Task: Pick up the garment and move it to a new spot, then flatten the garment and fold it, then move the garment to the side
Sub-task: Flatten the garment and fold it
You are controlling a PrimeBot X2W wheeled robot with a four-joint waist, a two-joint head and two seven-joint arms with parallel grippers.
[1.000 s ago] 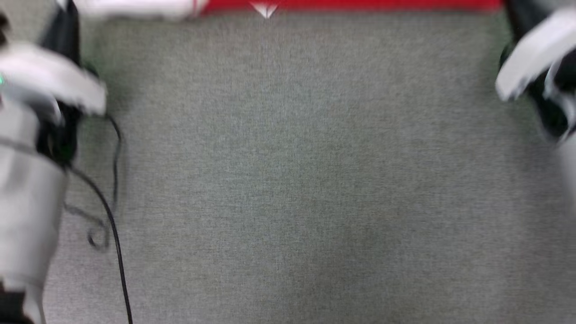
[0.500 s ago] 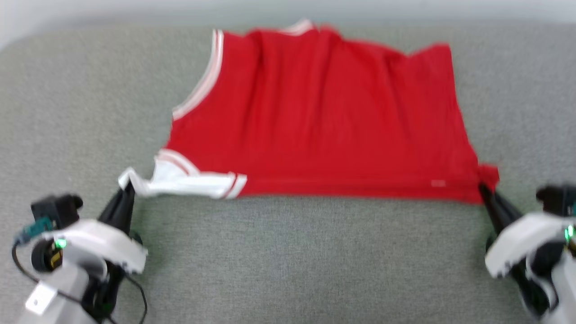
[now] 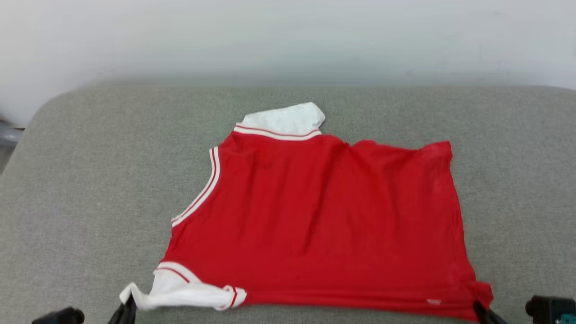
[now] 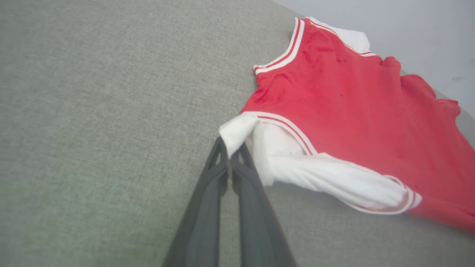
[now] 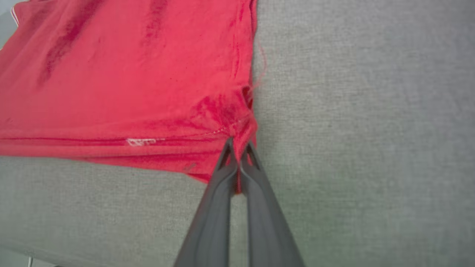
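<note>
The garment (image 3: pixel 324 220), bright red with white sleeves and red-white stripe trim, lies spread on the grey padded surface (image 3: pixel 90 180). Its neck side faces left and its hem faces right. My left gripper (image 4: pixel 231 151) is shut on the tip of the near white sleeve (image 4: pixel 334 181), whose cloth is twisted and bunched. In the head view that gripper (image 3: pixel 128 302) shows at the bottom edge. My right gripper (image 5: pixel 238 144) is shut on the near red hem corner, and it sits at the bottom right (image 3: pixel 478 307) in the head view. A small white logo (image 5: pixel 141 141) lies near that corner.
The grey surface has rounded far corners and ends at a pale wall (image 3: pixel 288 40) behind. Bare grey fabric lies to the left of the garment (image 4: pixel 92 111) and to its right (image 5: pixel 371 111).
The head camera has tilted up, so the garment and the far wall have come into view. Both grippers keep their hold on the same sleeve tip and hem corner.
</note>
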